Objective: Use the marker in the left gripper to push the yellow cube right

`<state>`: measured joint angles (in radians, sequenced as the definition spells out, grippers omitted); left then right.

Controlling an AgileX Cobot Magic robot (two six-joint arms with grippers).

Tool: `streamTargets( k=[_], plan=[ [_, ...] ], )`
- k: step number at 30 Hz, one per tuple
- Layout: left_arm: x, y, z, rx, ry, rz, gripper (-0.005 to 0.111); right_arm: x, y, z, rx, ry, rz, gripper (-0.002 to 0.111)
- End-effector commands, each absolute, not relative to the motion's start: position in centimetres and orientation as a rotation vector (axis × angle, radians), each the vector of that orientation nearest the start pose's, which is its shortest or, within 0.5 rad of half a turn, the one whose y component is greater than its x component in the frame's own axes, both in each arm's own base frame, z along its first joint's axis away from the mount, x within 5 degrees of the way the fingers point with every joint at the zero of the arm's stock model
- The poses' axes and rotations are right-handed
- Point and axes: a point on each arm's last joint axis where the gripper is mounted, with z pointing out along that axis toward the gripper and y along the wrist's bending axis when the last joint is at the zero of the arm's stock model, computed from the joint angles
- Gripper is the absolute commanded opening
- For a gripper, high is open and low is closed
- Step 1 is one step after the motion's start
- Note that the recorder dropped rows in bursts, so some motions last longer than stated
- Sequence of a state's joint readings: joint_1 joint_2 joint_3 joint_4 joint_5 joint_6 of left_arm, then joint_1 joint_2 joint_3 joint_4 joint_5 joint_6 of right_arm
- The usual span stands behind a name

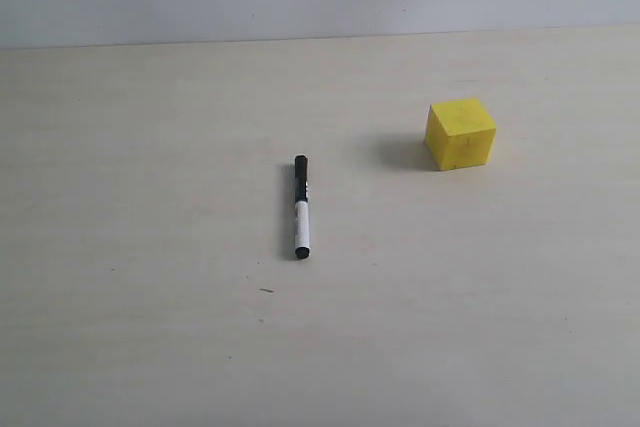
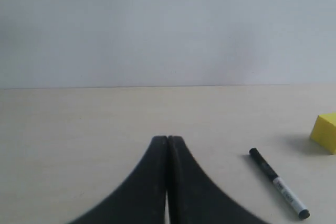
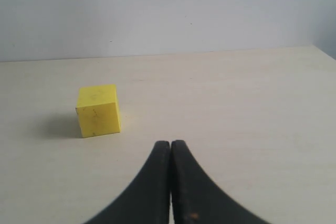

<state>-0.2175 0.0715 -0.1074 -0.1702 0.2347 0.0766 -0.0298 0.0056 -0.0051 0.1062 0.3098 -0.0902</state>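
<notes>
Both my left gripper and right gripper are pressed closed on nothing, the marker lying loose near my left jaws, the yellow cube farther off.

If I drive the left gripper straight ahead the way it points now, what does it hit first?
Nothing, as far as the left wrist view shows: ahead of the shut left gripper lies only bare table. The marker and the yellow cube sit off to one side of that line.
</notes>
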Motion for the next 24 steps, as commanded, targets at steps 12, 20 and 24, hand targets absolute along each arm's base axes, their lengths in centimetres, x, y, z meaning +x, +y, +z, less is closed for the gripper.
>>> streamTargets(
  k=[12,20,24],
  plan=[
    [5.1,-1.5,18.1,0.154,1.838,-0.228,0.000,5.4,0.1,18.6,0.013,1.781,0.006,0.000],
    [5.1,-1.5,18.1,0.153,1.838,-0.232,0.000,5.4,0.1,18.6,0.013,1.781,0.006,0.000],
    [5.1,-1.5,18.1,0.153,1.838,-0.232,0.000,5.4,0.1,18.6,0.013,1.781,0.006,0.000]
  ],
)
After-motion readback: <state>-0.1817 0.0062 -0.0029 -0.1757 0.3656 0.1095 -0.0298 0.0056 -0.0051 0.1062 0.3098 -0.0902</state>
